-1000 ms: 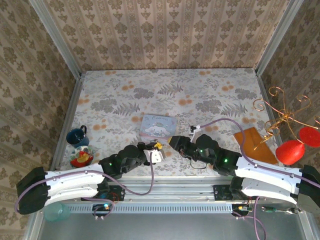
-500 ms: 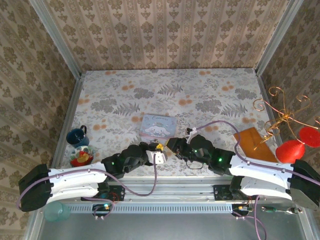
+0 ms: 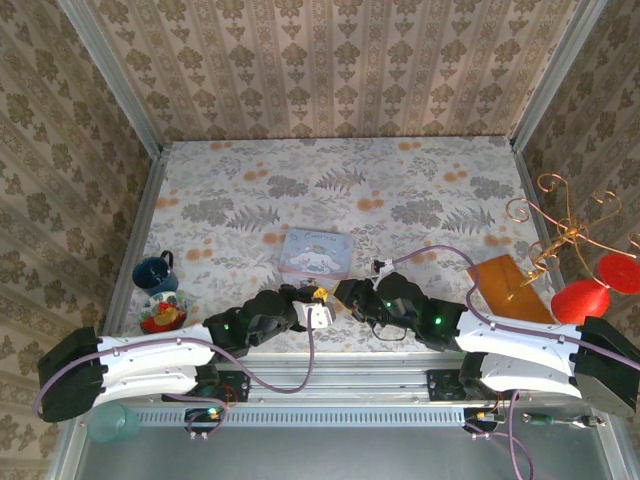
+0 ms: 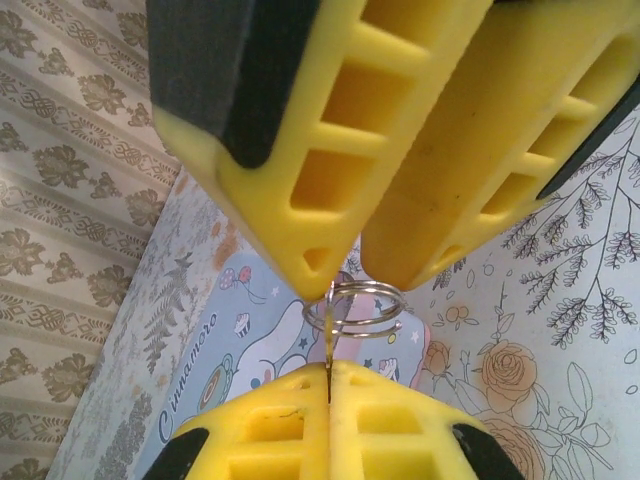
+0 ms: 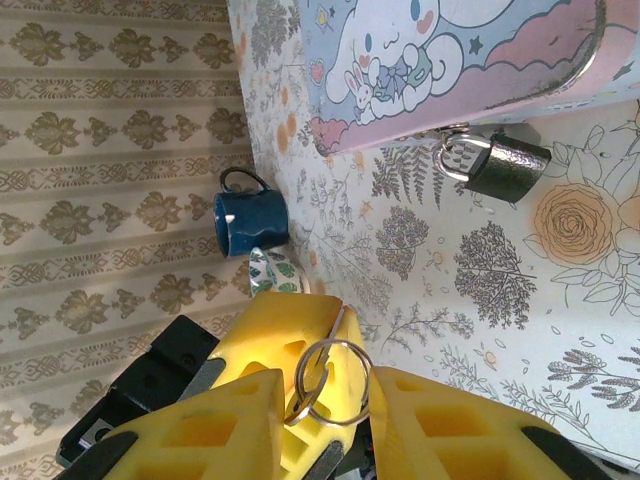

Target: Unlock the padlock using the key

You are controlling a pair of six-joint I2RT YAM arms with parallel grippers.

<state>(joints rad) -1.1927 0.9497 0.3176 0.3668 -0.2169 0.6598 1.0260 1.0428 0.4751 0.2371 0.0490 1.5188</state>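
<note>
In the left wrist view my left gripper (image 4: 328, 368) is shut on the thin blade of the key (image 4: 327, 345), which stands on edge above the tips. The key's steel ring (image 4: 355, 308) sits at the tips of my right gripper's yellow fingers (image 4: 300, 150). In the right wrist view my right gripper (image 5: 328, 385) has the ring (image 5: 335, 341) across its jaws, touching both fingers. The padlock (image 5: 505, 168) is hooked through the clasp on the pale blue tin's edge, apart from both grippers. From above, the two grippers (image 3: 318, 300) (image 3: 342, 291) meet just in front of the tin (image 3: 315, 252).
A dark blue mug (image 3: 153, 272) and a patterned round ornament (image 3: 162, 313) stand at the left. An orange-brown board (image 3: 505, 285), a gold wire stand (image 3: 560, 240) and red pieces (image 3: 580, 303) are at the right. The far floral table is open.
My right gripper has come down a little at the left gripper's tips, and its jaws have narrowed around the key's ring. The left gripper has edged slightly right, still gripping the key.
</note>
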